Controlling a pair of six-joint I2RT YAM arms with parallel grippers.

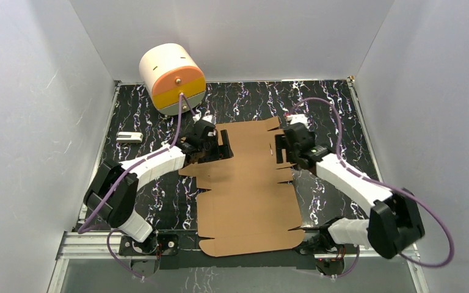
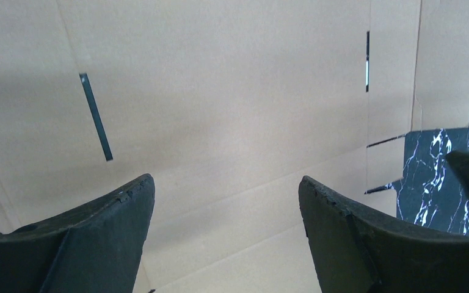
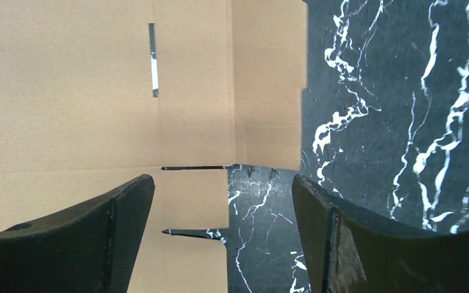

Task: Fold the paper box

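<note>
One flat paper box (image 1: 247, 195); left gripper (image 2: 225, 179) and right gripper (image 3: 223, 177) hover at its far end, each with jaws apart.

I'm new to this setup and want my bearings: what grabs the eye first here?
A flat brown die-cut paper box lies unfolded down the middle of the black marbled table. Both arms reach over its far end, the left hand and right hand open at opposite edges. At the far left sits a cream cylindrical cabinet with orange and yellow drawers.
</note>
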